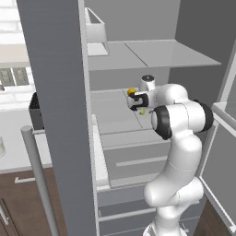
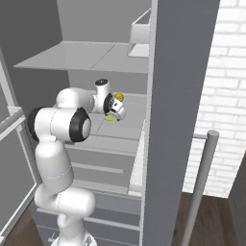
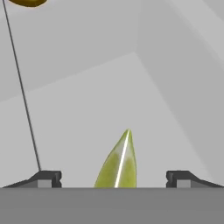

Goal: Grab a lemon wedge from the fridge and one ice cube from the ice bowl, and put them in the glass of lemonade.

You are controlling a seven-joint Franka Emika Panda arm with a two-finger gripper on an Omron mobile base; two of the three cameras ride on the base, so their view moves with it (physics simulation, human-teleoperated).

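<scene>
I've got the gripper spread wide around the lemon wedge on the fridge shelf, not yet pinched; ice and glass remain.

From my hand view, the lemon wedge is cut off at its base by the lower frame. A yellow-orange fruit is clipped by the top edge, upper left; I can't identify it.

Lighting flat, even, source not evident. Soft shading inside fridge; no hard shadows, no glare. Rendered frames slightly soft, coarse. Thin bright highlight along lemon wedge ridge
</scene>
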